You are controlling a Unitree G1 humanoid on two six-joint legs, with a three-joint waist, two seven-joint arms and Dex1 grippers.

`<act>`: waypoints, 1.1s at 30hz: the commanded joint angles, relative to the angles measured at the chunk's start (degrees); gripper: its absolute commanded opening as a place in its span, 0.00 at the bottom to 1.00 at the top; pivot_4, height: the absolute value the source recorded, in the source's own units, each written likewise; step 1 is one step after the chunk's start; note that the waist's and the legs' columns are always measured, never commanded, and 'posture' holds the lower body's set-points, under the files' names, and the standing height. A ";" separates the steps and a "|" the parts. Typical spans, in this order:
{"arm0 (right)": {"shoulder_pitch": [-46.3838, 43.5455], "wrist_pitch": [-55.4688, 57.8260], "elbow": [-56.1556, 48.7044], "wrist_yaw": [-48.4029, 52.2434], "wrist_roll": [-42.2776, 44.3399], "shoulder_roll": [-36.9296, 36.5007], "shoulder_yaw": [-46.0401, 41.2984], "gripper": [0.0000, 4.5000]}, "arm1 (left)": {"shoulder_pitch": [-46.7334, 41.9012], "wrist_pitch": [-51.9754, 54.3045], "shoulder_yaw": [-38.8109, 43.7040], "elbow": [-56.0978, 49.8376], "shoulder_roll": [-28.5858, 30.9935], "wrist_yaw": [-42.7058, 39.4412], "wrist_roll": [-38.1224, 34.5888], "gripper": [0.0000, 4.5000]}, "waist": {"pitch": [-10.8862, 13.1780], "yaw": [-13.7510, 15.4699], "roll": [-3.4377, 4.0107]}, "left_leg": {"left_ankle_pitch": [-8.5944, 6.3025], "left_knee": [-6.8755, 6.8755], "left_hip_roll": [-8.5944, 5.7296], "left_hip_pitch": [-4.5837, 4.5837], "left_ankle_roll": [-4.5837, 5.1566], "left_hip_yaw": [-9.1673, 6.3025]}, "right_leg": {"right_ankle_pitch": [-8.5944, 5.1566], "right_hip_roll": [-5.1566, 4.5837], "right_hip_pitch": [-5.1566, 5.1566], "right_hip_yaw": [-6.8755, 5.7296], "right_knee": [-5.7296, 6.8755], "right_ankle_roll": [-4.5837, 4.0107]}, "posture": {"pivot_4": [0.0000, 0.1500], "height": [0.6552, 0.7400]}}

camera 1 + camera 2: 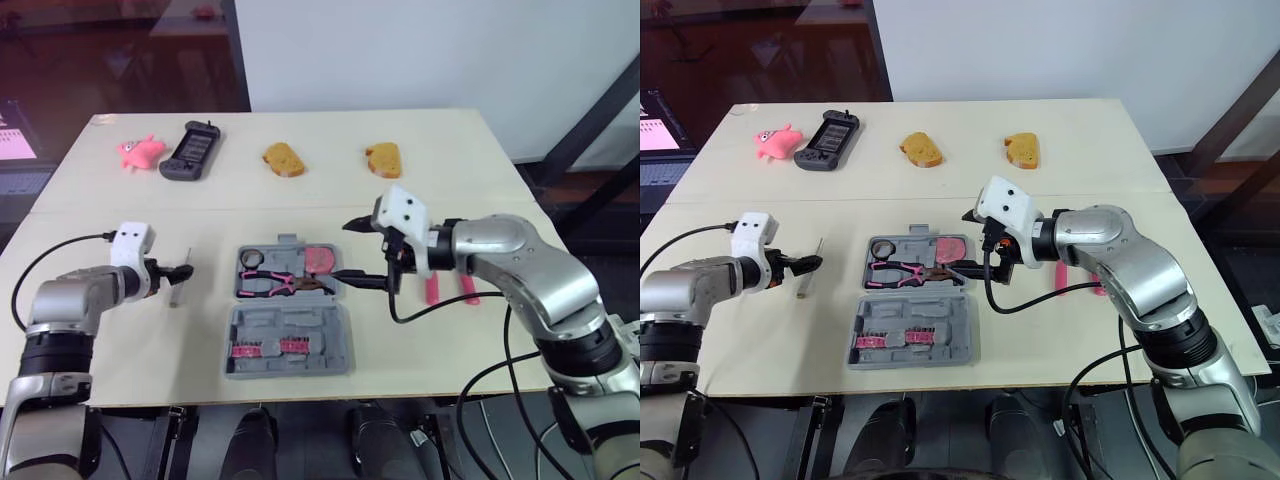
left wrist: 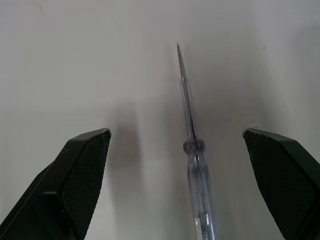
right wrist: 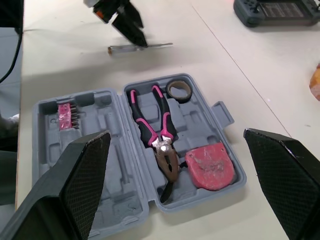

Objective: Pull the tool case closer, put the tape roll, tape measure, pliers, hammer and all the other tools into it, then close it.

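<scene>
The left claw (image 1: 180,271) hangs low over the tabletop (image 1: 120,350) with its fingers spread on either side of a clear-handled slim screwdriver (image 2: 192,150), which lies loose and ungripped. Just right of it the grey plastic tool case (image 1: 290,322) lies open near the front edge, so pulling it closer looks done. It holds the small dark tape roll (image 3: 177,90), the pink-and-black pliers (image 3: 152,125), the red tape measure (image 3: 210,167) and a strip of pink bits (image 3: 65,114). The right claw (image 1: 362,254) hovers spread and empty at the case's right edge. Beyond it two pink-handled tools (image 1: 432,290) lie partly under the arm. By my judgement, the screwdriver, these tools and the closing remain.
</scene>
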 commanded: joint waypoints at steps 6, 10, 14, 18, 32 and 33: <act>-0.80 -0.68 -1.19 -1.32 0.25 -0.11 -2.54 1.00 | -2.09 1.69 0.73 1.77 -3.27 3.77 2.16 0.87 | -0.01 0.13 0.01 | 0.00 0.02 0.00 0.00 0.00 0.00 | 0.00 -0.01 0.03 0.00 0.00 0.00 | 1.00 1.00; -1.19 -0.27 -0.34 -1.40 0.15 -0.12 -2.35 1.00 | -2.70 2.61 0.96 1.98 -3.95 4.44 2.77 0.45 | -0.01 0.21 0.01 | 0.00 0.04 -0.01 0.00 0.00 -0.01 | 0.00 -0.02 0.04 0.00 0.00 0.01 | 1.00 1.00; -2.22 -0.32 1.08 -0.82 -0.11 -0.52 -2.00 1.00 | -2.41 8.86 1.97 -1.23 -4.40 5.59 1.92 0.01 | -0.01 0.21 0.01 | 0.00 0.05 -0.02 0.00 0.00 -0.01 | 0.00 -0.02 0.06 0.00 0.00 0.03 | 1.00 1.00; -3.13 -0.89 2.43 -0.49 -0.79 -0.37 -1.19 1.00 | -2.25 14.26 2.76 -3.99 -3.06 6.16 1.91 0.01 | -0.01 0.03 0.01 | 0.00 0.04 -0.01 0.00 0.00 -0.01 | 0.00 -0.02 0.06 0.00 0.00 0.03 | 1.00 1.00; -3.22 -1.30 2.81 0.32 -2.12 -0.34 -0.29 1.00 | 10.30 14.32 -8.88 -18.89 7.00 -5.24 2.17 0.01 | 0.01 0.02 0.04 | 0.00 -0.01 -0.02 0.00 0.00 0.01 | -0.01 -0.05 0.02 0.01 -0.02 0.01 | 1.00 1.00; -3.23 -1.26 2.78 0.40 -2.18 -0.36 -0.27 1.00 | 10.45 15.47 -7.82 -18.51 6.42 -5.25 1.51 0.01 | 0.01 0.01 0.04 | 0.00 0.00 -0.02 0.00 0.00 0.00 | -0.02 -0.05 0.02 0.01 -0.02 0.00 | 1.00 1.00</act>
